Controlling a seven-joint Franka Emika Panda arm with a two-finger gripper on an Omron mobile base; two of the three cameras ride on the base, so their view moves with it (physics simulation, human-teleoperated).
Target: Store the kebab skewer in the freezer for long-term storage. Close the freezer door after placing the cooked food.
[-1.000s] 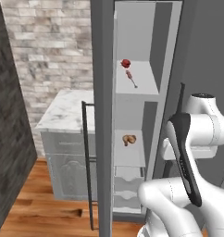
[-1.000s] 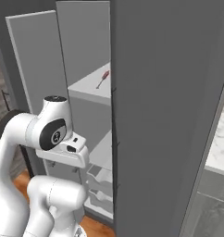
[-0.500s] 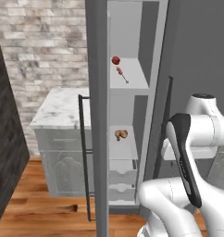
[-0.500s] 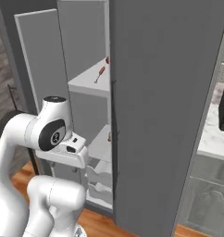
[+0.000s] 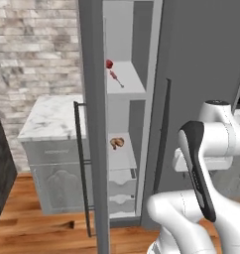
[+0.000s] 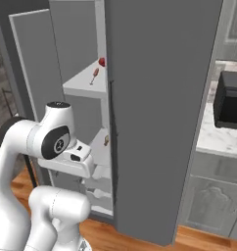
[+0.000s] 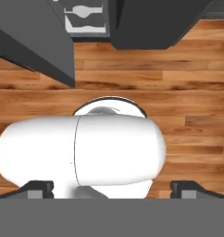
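Gripper (image 7: pixel 112 186): pointing down at the wood floor (image 7: pixel 188 106) in the hand view, jaws spread wide and holding nothing; tucked low, judged to be keeping out of the door's swing.
Kebab skewer (image 5: pixel 116 79): lying on the upper shelf (image 5: pixel 133 85) at upper centre, just beside a red ball (image 5: pixel 109 64); already stored.
Freezer (image 5: pixel 133 30): standing open; a brown lump (image 5: pixel 117 143) is sitting on a lower shelf.
Freezer door (image 5: pixel 94 124): showing edge-on at centre; handle (image 5: pixel 81 163) facing left; open floor lies lower left for a closing push.

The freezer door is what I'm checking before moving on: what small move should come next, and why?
Probably reach for the long black bar handle of the tall dark grey freezer door. The thin silver kebab skewer already lies on the white upper shelf, the door stands open, and the end effector is open, holding nothing.
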